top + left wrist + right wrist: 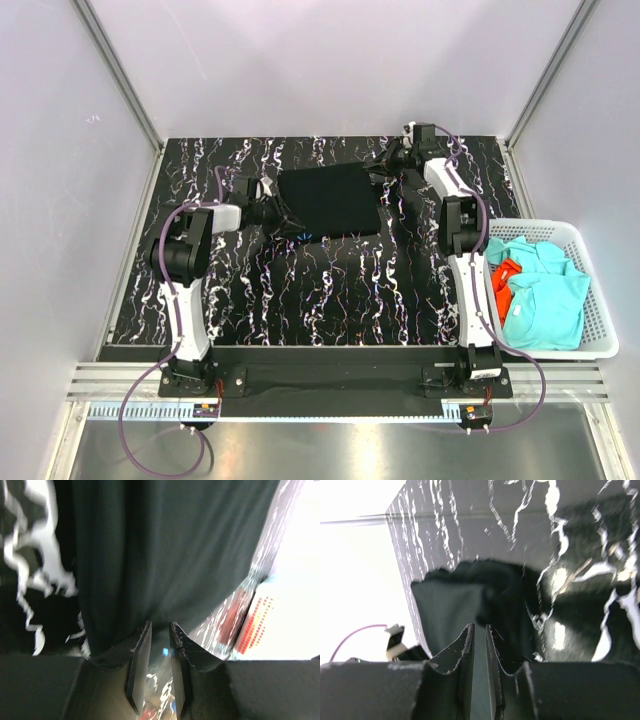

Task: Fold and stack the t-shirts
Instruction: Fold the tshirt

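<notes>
The black t-shirt (330,200) lies on the marbled table at the back middle, folded to a rough rectangle, with its blue neck mark (303,237) at the near edge. My left gripper (272,212) is shut on its left edge, the cloth drawn to a point there. In the left wrist view the jaws (160,626) pinch dark cloth (165,550). My right gripper (385,165) is shut on the shirt's far right corner. In the right wrist view the narrow jaws (480,627) hold cloth (450,605). Turquoise t-shirts (545,295) and an orange-red one (507,275) lie in the basket.
A white lattice basket (555,352) stands off the table's right edge beside the right arm. Grey walls and metal posts close in the table at the back and sides. The black marbled tabletop (330,300) stretches in front of the shirt.
</notes>
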Tool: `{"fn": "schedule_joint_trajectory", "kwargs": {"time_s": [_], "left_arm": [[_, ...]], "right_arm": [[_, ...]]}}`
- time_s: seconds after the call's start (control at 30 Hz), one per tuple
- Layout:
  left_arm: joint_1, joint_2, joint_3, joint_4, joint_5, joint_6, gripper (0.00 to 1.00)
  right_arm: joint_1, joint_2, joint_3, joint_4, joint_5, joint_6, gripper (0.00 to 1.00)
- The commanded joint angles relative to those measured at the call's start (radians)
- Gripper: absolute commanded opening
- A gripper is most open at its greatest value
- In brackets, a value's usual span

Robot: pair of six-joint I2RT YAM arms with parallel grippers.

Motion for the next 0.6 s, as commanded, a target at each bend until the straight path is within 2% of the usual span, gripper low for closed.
{"fn": "schedule_joint_trajectory", "kwargs": {"time_s": [0.0, 0.13, 0.33, 0.43, 0.57], "left_arm": [[-0.001, -0.054, -0.071, -0.004, -0.027, 0.048, 0.28], [0.002, -0.055, -0.105, -0.046, -0.042, 0.073, 0.28], [0.006, -0.047, -0.064, -0.143, -0.058, 0.157, 0.28], [0.008, -0.061, -0.048, -0.169, -0.042, 0.189, 0.28], [0.009, -0.135, -0.071, -0.198, -0.050, 0.223, 0.30]], "right_arm": [[0.004, 0.038, 0.105, 0.013, 0.035, 0.033, 0.22], [0.004, 0.125, 0.219, 0.014, 0.061, 0.061, 0.25], [0.001, 0.225, 0.339, 0.013, 0.078, 0.115, 0.30], [-0.002, 0.202, 0.304, 0.008, 0.074, 0.113, 0.32], [-0.005, 0.060, 0.156, -0.016, 0.070, 0.029, 0.54]]}}
